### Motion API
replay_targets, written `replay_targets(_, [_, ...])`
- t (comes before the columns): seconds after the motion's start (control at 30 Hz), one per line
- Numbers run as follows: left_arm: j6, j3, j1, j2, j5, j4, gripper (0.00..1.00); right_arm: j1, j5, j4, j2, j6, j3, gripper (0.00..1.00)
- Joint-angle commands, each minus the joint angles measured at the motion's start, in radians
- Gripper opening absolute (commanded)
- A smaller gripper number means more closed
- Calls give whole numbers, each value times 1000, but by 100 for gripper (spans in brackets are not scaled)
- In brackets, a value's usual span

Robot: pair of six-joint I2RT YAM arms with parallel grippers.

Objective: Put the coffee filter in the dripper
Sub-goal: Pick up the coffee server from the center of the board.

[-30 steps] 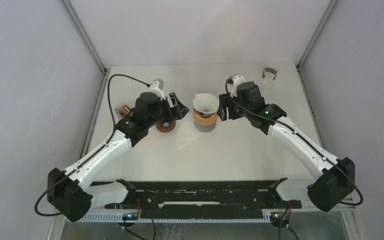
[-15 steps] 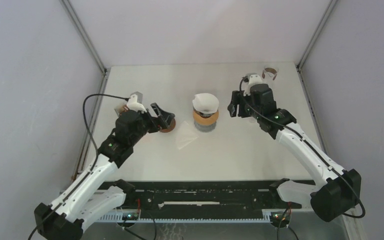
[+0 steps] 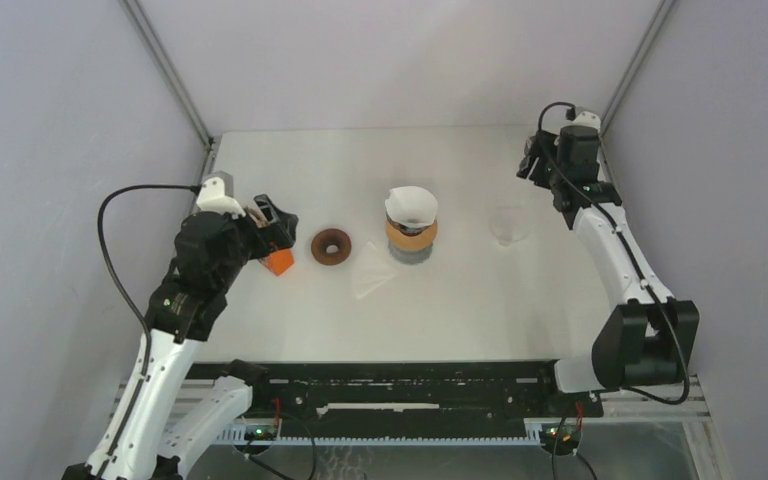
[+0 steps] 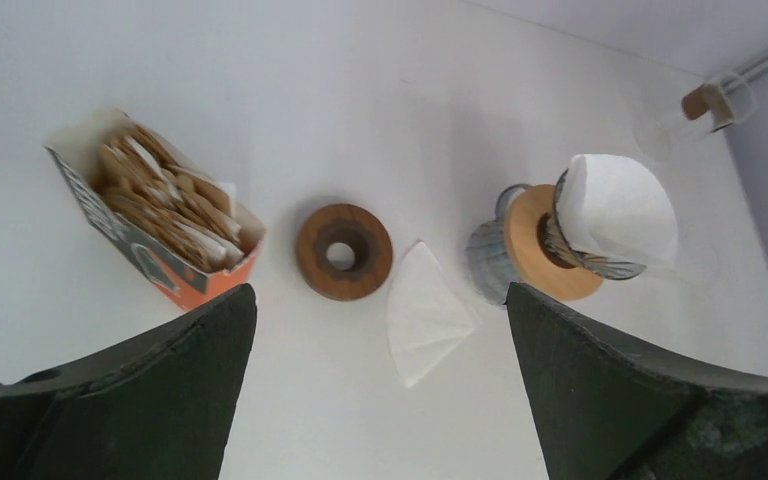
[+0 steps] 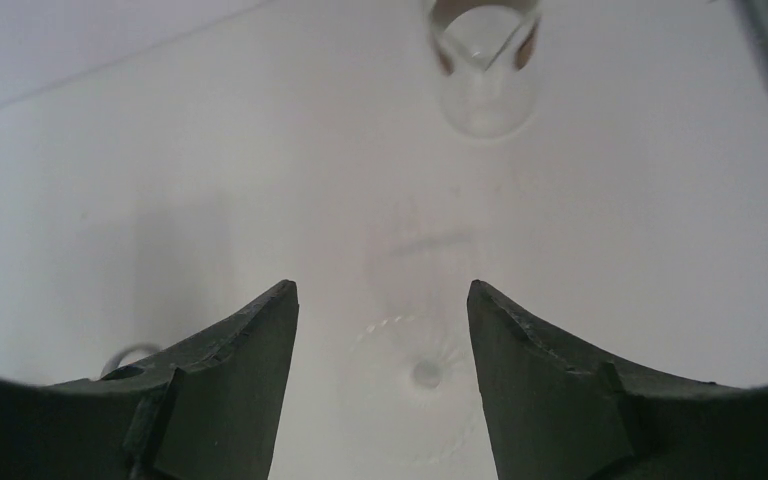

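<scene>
A white coffee filter [image 3: 411, 205] sits open in the top of the dripper [image 3: 411, 238], which has a wooden collar and a grey base and stands mid-table. Both show in the left wrist view, the filter [image 4: 620, 205] above the collar [image 4: 530, 245]. A second filter [image 3: 370, 278] lies flat on the table beside it [image 4: 425, 312]. My left gripper [image 3: 276, 226] is open and empty, held back at the left over the orange box; its open jaws [image 4: 380, 292] frame the ring and the flat filter. My right gripper [image 3: 532, 163] is open and empty at the far right corner [image 5: 380, 288].
An orange box of filters [image 3: 278, 262] [image 4: 160, 215] stands at the left. A brown wooden ring [image 3: 331, 246] [image 4: 343, 250] lies between box and dripper. A clear ribbed glass cone [image 3: 509, 225] [image 5: 425, 372] sits right of the dripper. A small glass jar [image 5: 485, 70] stands at the far right edge.
My left arm has drawn back to the left, away from the wooden ring. My right arm has swung from beside the dripper to the far right corner, uncovering the clear glass cone.
</scene>
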Motion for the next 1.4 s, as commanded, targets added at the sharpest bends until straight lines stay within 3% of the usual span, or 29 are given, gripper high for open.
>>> replay_targets(0.0, [160, 79, 8, -13, -92, -64, 100, -104, -11, 106, 70, 58, 79, 71])
replay_targets(0.27, [206, -34, 11, -42, -144, 46, 100, -248, -118, 130, 320, 118, 262, 66])
replay_targets(0.63, [221, -78, 30, -62, -155, 79, 100, -278, -232, -14, 680, 127, 699, 58])
replay_targets(0.97, [220, -82, 45, -47, -149, 82, 100, -278, -221, -118, 828, 102, 840, 54])
replay_targets(1.37, [219, -86, 50, -47, -141, 83, 100, -262, -223, -171, 907, 54, 911, 39])
